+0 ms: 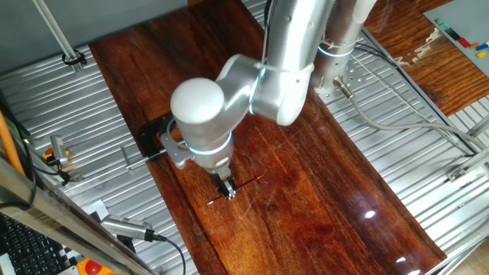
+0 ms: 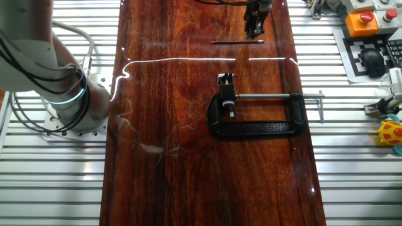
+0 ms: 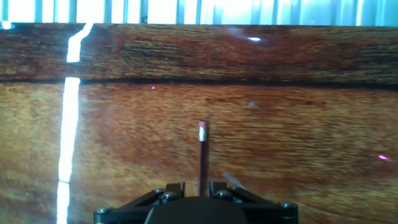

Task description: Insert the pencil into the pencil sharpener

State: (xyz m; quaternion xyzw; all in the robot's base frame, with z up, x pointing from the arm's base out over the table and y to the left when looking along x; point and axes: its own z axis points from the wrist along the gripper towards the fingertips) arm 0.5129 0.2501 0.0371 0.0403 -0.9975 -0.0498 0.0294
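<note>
The pencil (image 3: 202,152) is a thin dark reddish stick lying flat on the wooden table, its metal-banded end pointing away from the hand. It also shows in both fixed views (image 1: 243,186) (image 2: 235,42). My gripper (image 3: 197,190) is a little above the table with its fingers on either side of the pencil's near part. The pencil lies close to the right finger (image 3: 217,188), and a gap stays on the left, so the gripper is open (image 1: 228,191) (image 2: 254,30). The pencil sharpener (image 2: 225,79), a tiny white block, sits at the black clamp's jaw, well away from the gripper.
The black C-shaped clamp (image 2: 257,127) with its grey metal rod (image 2: 276,96) lies mid-table; the arm hides most of the clamp (image 1: 151,137) in one fixed view. The robot base (image 2: 66,107) stands beside the board. Ribbed metal surrounds the wood, with cables and an orange stop button (image 2: 363,20).
</note>
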